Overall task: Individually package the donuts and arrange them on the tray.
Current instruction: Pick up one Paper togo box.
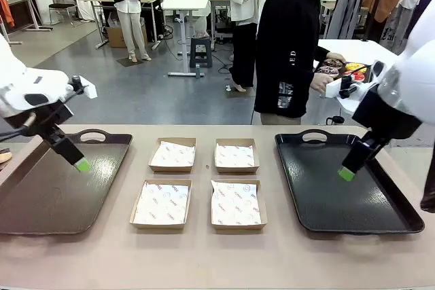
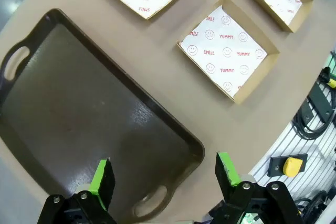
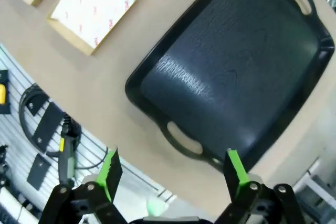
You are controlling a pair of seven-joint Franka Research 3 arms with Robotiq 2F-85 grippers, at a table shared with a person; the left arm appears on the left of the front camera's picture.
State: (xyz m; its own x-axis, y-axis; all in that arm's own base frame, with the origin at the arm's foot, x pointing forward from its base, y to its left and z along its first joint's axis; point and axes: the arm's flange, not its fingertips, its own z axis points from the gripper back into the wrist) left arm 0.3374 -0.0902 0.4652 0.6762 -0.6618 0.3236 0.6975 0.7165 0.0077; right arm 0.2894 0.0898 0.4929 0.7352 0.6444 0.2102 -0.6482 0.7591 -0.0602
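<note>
With the donuts (image 1: 343,69) held by the person (image 1: 285,45) beyond the far right of the desk (image 1: 204,256), and the left fingers (image 2: 102,182) and right fingers (image 3: 111,170) both spread open and empty, a glazed donut could be crushed, or dropped beside the lined boxes (image 1: 162,203), if gripped badly.

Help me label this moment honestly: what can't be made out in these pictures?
- Front view: the donuts on the far side table, by the person's hand, are too small and blurred to count or tell apart.
- Front view: the left tray is cut off by the picture's left edge.
- Front view: the print on the box liners is too small to read.
</note>
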